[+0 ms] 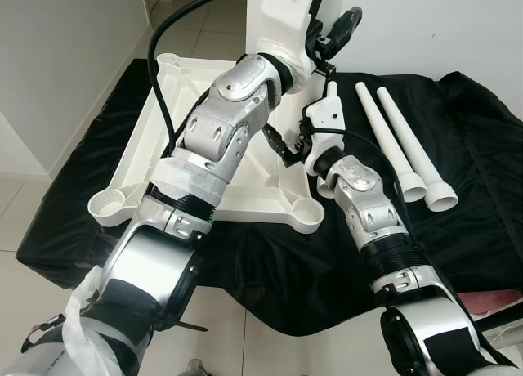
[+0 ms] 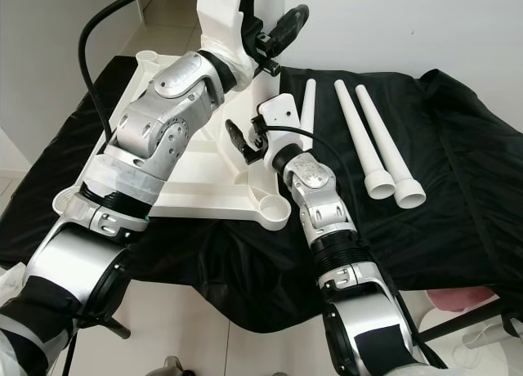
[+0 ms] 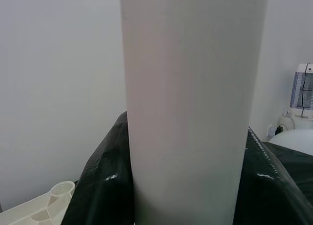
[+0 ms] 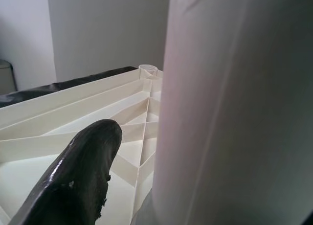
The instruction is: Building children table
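A black, slightly crinkled cloth [image 1: 458,229] is spread over a low surface on the pale tiled floor [image 1: 16,253]. On its left part the white plastic tabletop [image 1: 151,118] is laid upside down, so its ribbed underside and the round threaded sockets at the corners [image 1: 106,203] are on show. It looks smooth and a bit glossy, with raised ribs running across.

Three loose table legs [image 1: 413,151] are left lying side by side on the cloth to the right of the tabletop, two of them touching or nearly so. They're plain white tapered tubes, flared at the near ends.

Another white leg [image 3: 190,107] is held upright above the far right corner of the tabletop. In the left wrist view it's seen as a smooth matte cylinder right up close. The left gripper [image 1: 339,29] is raised up high against this leg, one black finger seen beside it, but whether it is clamped on the leg can't be told from the pictures.

The right gripper [image 1: 286,151] is set lower, at the tabletop's right edge. One glossy, rounded black finger [image 4: 73,181] is seen standing apart from the leg, over the ribs, so a gap is kept there; whether the pincer is closed around the leg can't be made out either.
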